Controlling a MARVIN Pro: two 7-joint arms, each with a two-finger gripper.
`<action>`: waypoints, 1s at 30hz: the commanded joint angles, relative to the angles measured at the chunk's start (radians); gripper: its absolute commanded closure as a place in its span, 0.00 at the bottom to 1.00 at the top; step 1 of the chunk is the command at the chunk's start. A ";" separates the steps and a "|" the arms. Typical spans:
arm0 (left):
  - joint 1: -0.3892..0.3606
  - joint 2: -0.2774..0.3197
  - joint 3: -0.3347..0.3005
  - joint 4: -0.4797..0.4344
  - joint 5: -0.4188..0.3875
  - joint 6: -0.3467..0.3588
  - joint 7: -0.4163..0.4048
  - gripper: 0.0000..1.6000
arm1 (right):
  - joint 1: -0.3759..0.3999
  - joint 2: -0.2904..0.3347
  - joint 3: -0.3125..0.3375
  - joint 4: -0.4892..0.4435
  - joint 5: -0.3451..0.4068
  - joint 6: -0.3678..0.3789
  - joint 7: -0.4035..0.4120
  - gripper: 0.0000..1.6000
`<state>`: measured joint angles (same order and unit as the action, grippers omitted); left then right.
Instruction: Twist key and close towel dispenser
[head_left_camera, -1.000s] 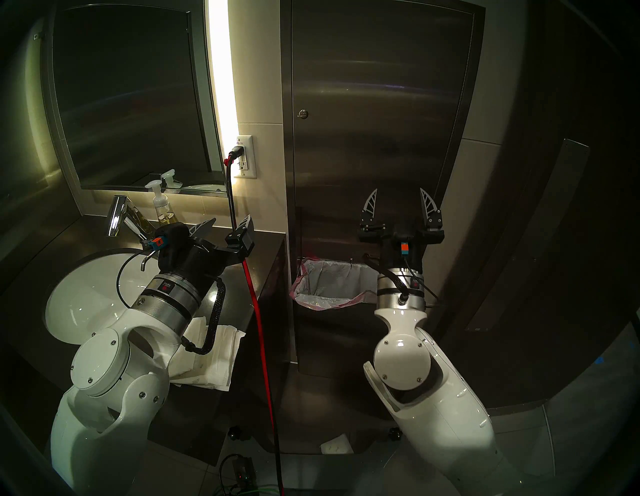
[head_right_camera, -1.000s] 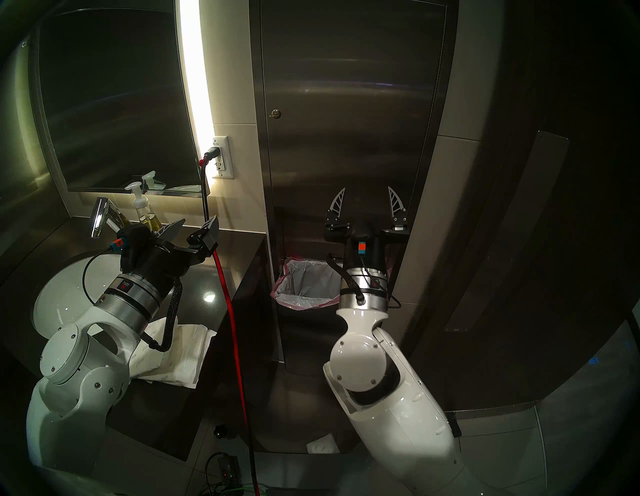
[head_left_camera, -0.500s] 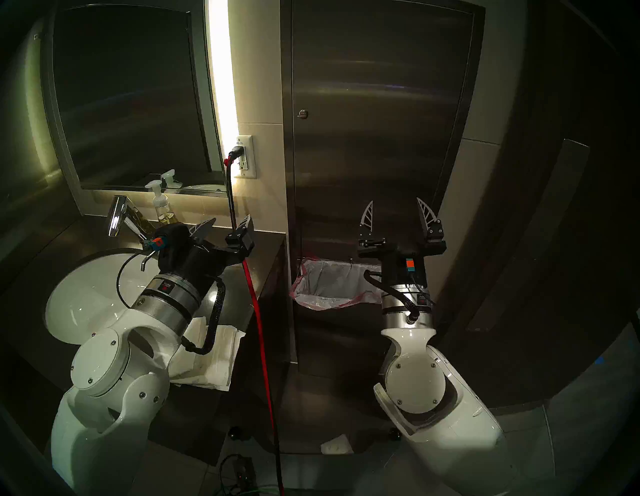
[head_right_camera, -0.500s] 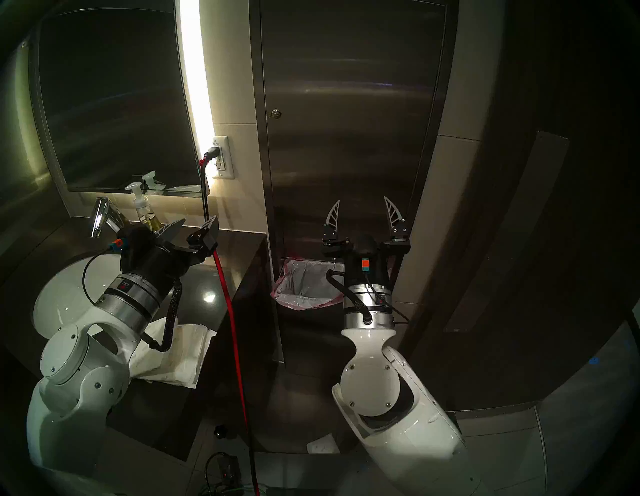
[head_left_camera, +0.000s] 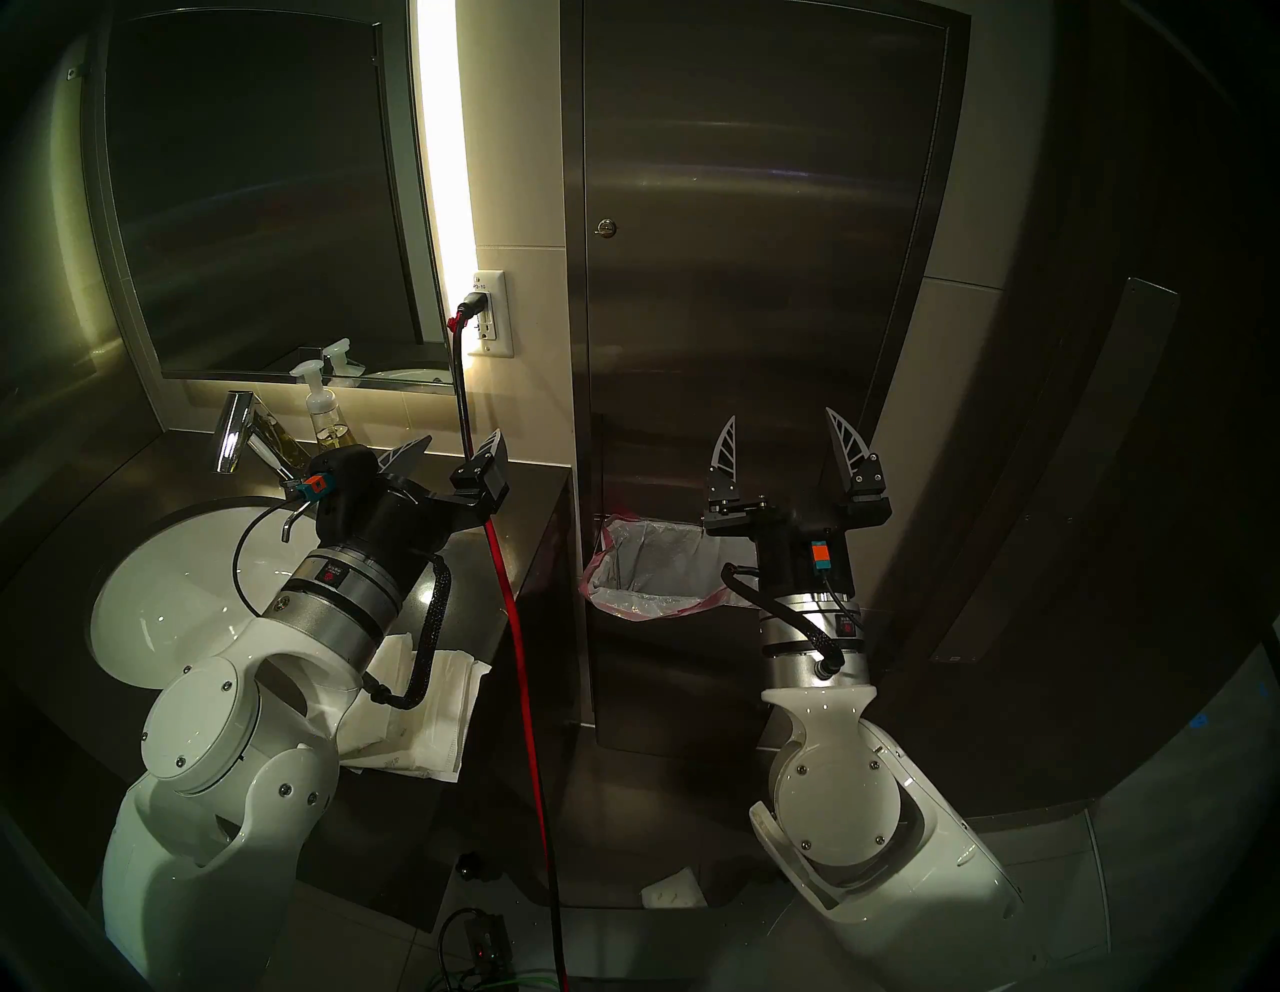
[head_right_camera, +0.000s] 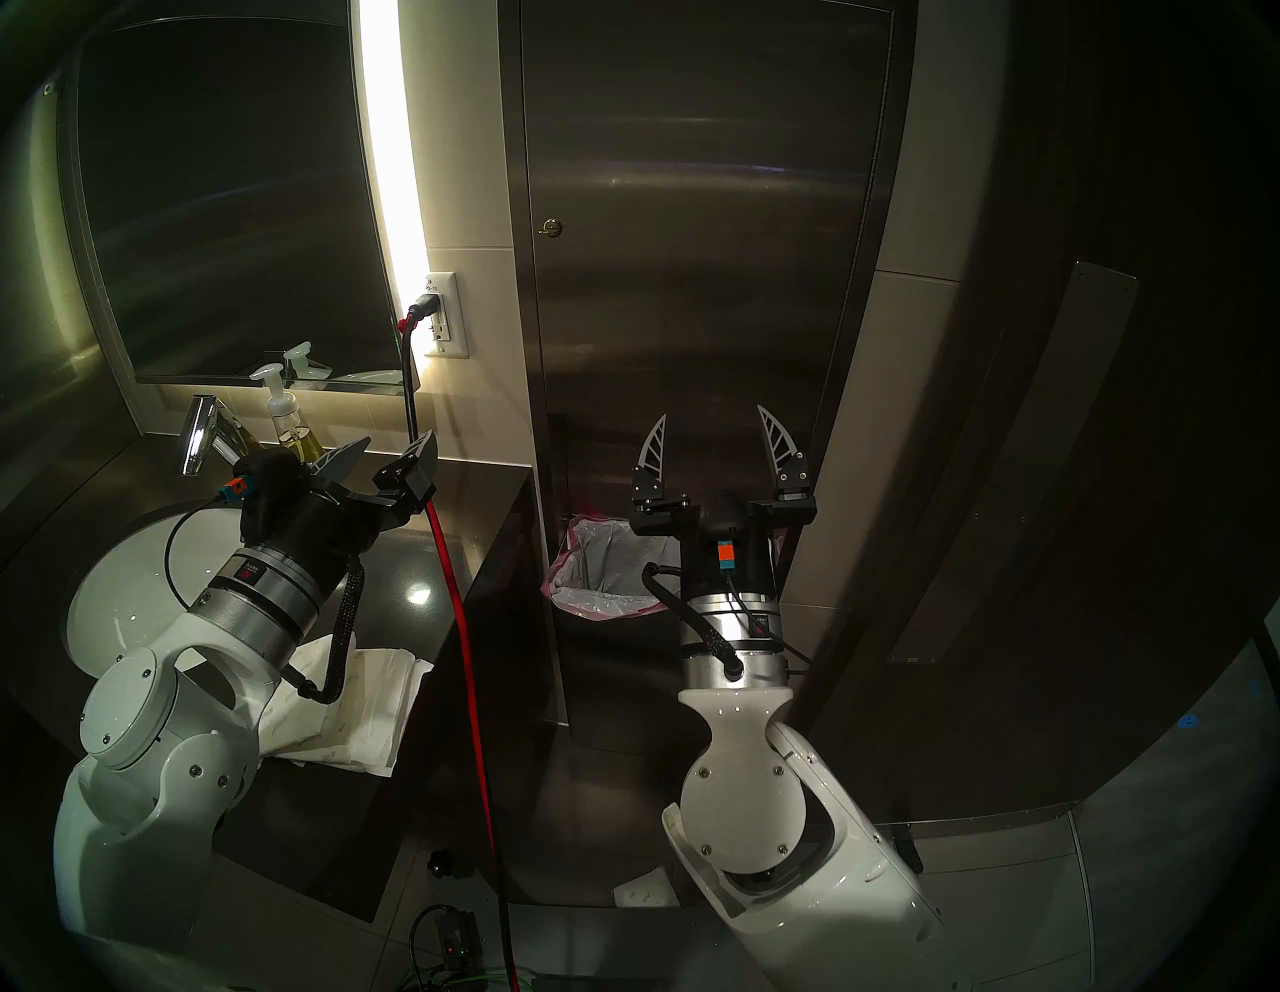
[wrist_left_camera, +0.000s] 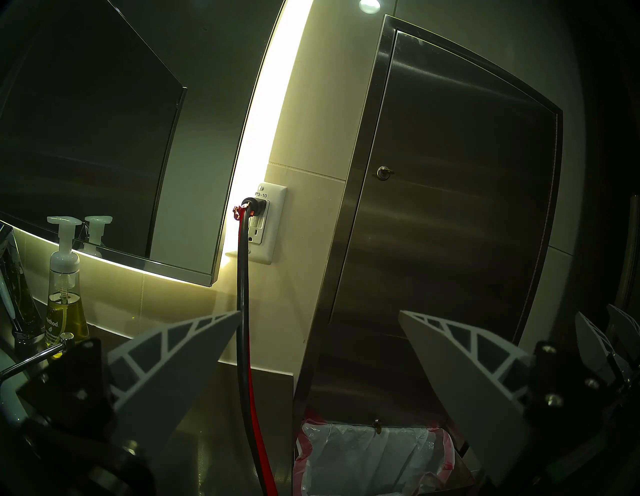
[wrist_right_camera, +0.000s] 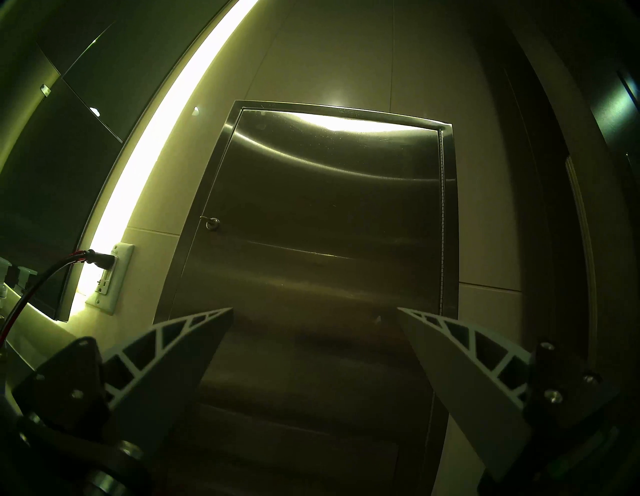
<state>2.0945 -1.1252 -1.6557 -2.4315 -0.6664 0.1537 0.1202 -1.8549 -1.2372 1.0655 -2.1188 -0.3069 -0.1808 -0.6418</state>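
- Two grippers, both empty: left gripper (head_left_camera: 450, 447) stood with jaws spread wide above the counter (head_left_camera: 516, 547), near the red-and-black cord (head_left_camera: 516, 623); right gripper (head_left_camera: 786, 433) stood with jaws spread wide, pointed up at the lower part of the towel dispenser (head_left_camera: 755, 208), clear of its steel.
- One towel dispenser, tall brushed steel, wall-mounted; door lay flush in its frame.
- One key (head_left_camera: 605, 227), seated in the round lock at the door's left edge, well above both grippers.
- One lined waste bin (head_left_camera: 658, 575) below the door.
- One mirror (head_left_camera: 256, 194), soap bottle (head_left_camera: 325, 415), faucet (head_left_camera: 235, 429), sink (head_left_camera: 180, 589), wall outlet (head_left_camera: 493, 315), paper towels (head_left_camera: 429, 720) to the left.
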 joint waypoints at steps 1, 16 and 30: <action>-0.003 0.001 -0.003 -0.012 -0.002 -0.001 -0.002 0.00 | -0.025 0.004 0.005 -0.030 -0.041 -0.009 -0.037 0.00; -0.002 -0.003 -0.004 -0.012 0.000 0.001 -0.005 0.00 | -0.025 -0.002 -0.001 -0.020 -0.067 -0.012 -0.068 0.00; -0.002 -0.006 -0.004 -0.012 0.002 0.002 -0.007 0.00 | -0.023 -0.002 -0.004 -0.017 -0.073 -0.013 -0.077 0.00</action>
<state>2.0948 -1.1321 -1.6572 -2.4315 -0.6626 0.1547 0.1147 -1.8854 -1.2377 1.0619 -2.1249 -0.3682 -0.1927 -0.7170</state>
